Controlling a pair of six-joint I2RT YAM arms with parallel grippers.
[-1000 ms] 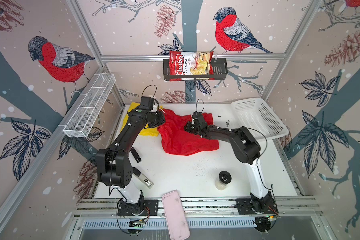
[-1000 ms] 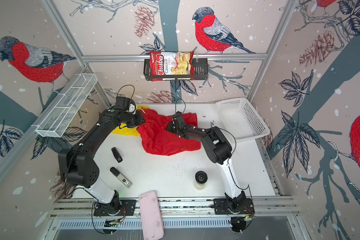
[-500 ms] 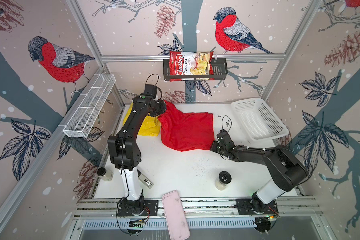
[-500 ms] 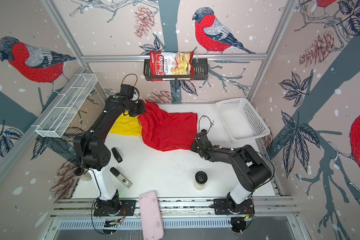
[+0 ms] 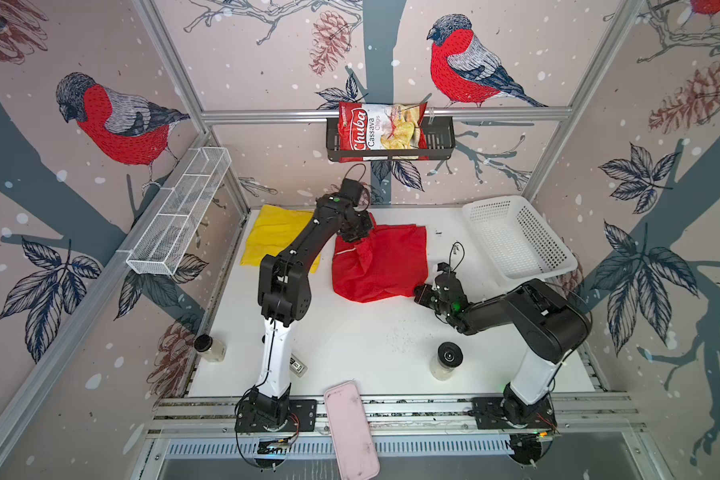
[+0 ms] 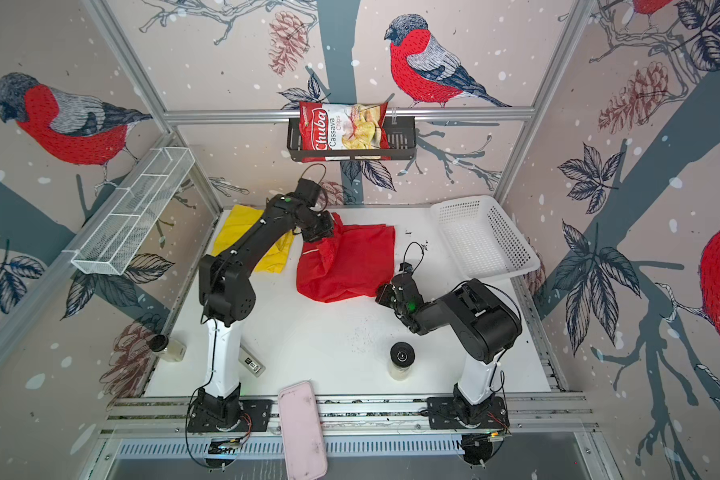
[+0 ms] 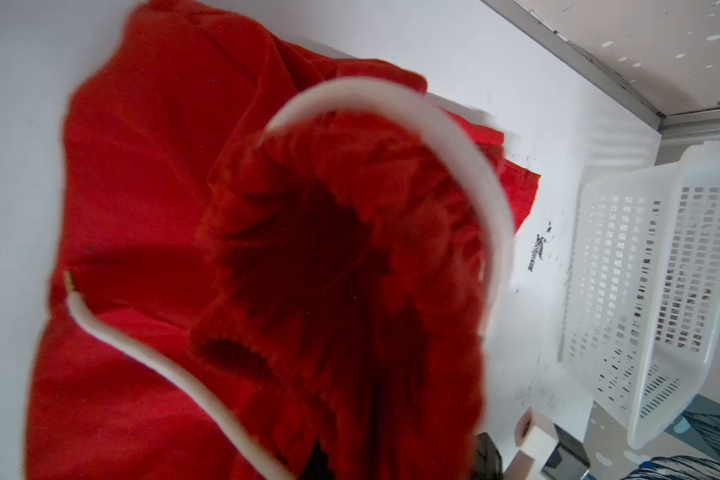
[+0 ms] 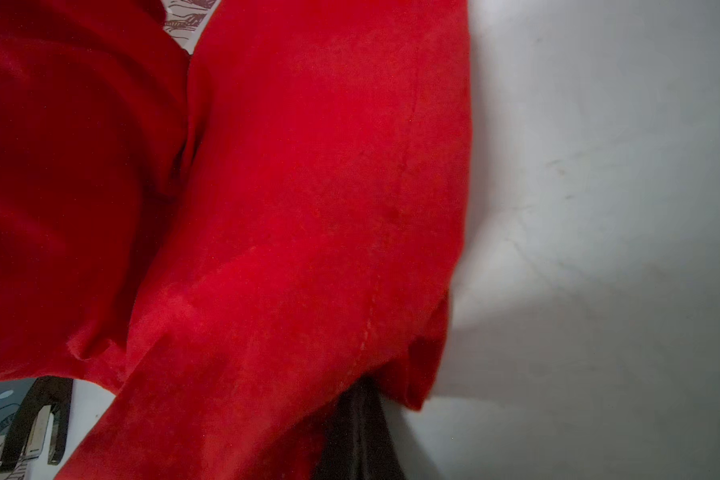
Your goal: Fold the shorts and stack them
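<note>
The red shorts lie on the white table, toward the back and near the middle, partly spread and with some wrinkles. Their far left corner is lifted and bunched. The left gripper is at this corner, and its jaws are pressed together on the gathered waistband. In the left wrist view the fingers are hidden by the cloth, and we see the bunched red shorts very close, with the white drawstring hanging loose over them.

The right gripper is at the near right corner of the red shorts and pinches the hem there. In the right wrist view the red shorts drape over a dark finger, with the bare table beside them.

The yellow shorts lie flat at the far left of the table, just beside the red pair and partly hidden behind the left arm. In both top views no gripper touches them.

A white basket stands tilted at the far right of the table, apart from the shorts.
</note>
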